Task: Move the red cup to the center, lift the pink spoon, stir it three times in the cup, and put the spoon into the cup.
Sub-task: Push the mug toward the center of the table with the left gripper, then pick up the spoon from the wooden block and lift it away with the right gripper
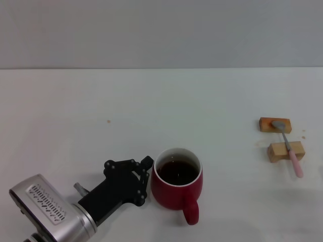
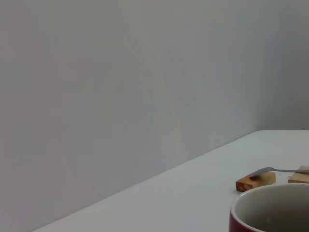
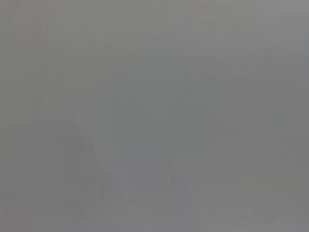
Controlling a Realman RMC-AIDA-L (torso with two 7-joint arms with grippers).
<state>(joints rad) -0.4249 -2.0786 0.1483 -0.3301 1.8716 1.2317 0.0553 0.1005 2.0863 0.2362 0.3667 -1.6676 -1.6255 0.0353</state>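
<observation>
The red cup (image 1: 174, 196) stands on the white table near the front middle in the head view, with dark liquid inside and its handle toward the front right. Its white rim (image 2: 270, 205) fills a corner of the left wrist view. My left gripper (image 1: 146, 180) sits just left of the cup, shut, with its black fingertips (image 1: 147, 162) close to the cup's side and not around it. The pink spoon (image 1: 288, 147) lies far right across two tan wooden blocks, its grey bowl on the far one; the spoon (image 2: 275, 170) also shows beyond the cup. My right gripper is out of view.
Two tan wooden blocks (image 1: 275, 124) (image 1: 280, 152) carry the spoon near the table's right edge. A small brown speck (image 1: 108, 121) marks the table at the left. A grey wall rises behind the table. The right wrist view shows only plain grey.
</observation>
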